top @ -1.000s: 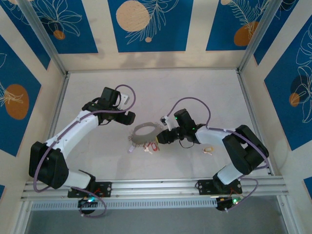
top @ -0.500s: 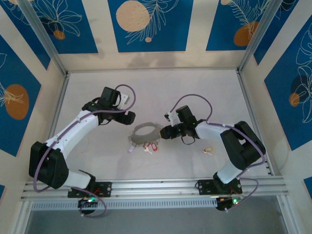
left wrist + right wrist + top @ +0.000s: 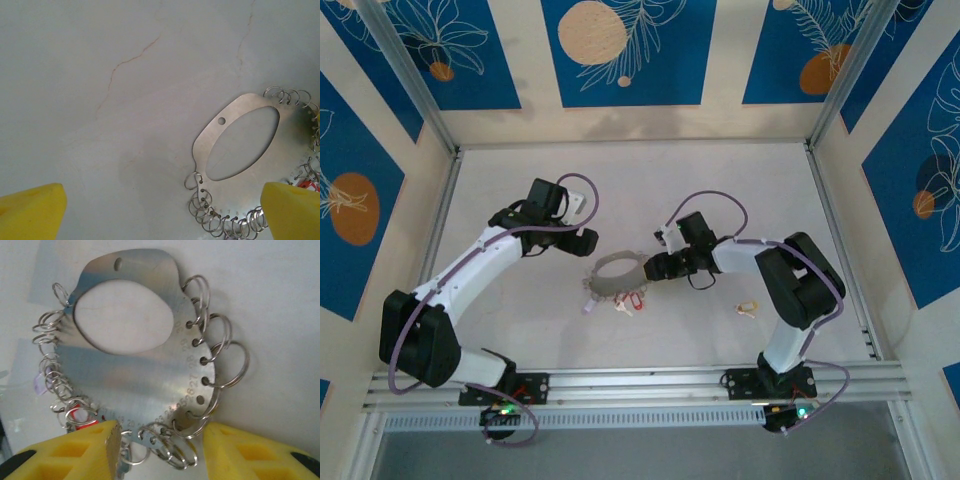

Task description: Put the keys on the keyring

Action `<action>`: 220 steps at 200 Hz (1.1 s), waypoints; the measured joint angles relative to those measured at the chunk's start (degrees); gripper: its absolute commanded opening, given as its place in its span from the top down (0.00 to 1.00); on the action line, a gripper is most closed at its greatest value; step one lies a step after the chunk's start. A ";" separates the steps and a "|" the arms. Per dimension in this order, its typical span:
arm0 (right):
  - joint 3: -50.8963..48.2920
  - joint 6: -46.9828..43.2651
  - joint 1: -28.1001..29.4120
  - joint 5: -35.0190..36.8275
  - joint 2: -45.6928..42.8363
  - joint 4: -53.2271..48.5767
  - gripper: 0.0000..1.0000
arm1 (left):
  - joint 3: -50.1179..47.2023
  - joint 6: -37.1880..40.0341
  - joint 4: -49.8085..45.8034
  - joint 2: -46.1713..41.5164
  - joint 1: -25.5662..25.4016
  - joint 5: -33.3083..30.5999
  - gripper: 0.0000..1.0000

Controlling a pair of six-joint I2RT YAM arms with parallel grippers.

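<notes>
**The keyring (image 3: 130, 375) is lying flat on the table at the tips of the right gripper (image 3: 160, 435), whose jaws are standing parted.**

We are seeing a flat grey metal plate with an oval cut-out, a small hole at its narrow end, stamped numbers, and many wire split rings hanging round its edge. Its near edge is sitting between the yellow pads (image 3: 75, 450), gripped by neither. A red key (image 3: 77, 415) is peeking out under the rings beside one pad. The left gripper (image 3: 162, 205) is hovering released, with the plate ahead and off to one side.
</notes>
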 measured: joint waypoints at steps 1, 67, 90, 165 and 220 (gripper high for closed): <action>-0.02 0.00 0.00 -0.15 0.02 0.02 0.54 | 0.00 0.00 0.02 0.00 0.00 0.00 0.01; -2.25 -1.53 0.85 -7.52 -1.03 1.09 0.59 | 0.09 0.35 -0.33 0.02 -0.04 0.02 0.01; -3.17 -2.05 0.96 -8.46 -1.36 1.09 0.59 | 0.17 0.35 -0.39 0.11 -0.04 0.02 0.01; -4.55 -3.56 1.55 -7.02 -5.55 0.79 0.59 | 0.22 0.35 -0.44 0.35 -0.04 0.02 0.01; -7.48 -3.89 1.16 -0.11 -13.40 0.87 0.58 | 0.22 0.35 -0.63 0.48 -0.04 0.02 0.00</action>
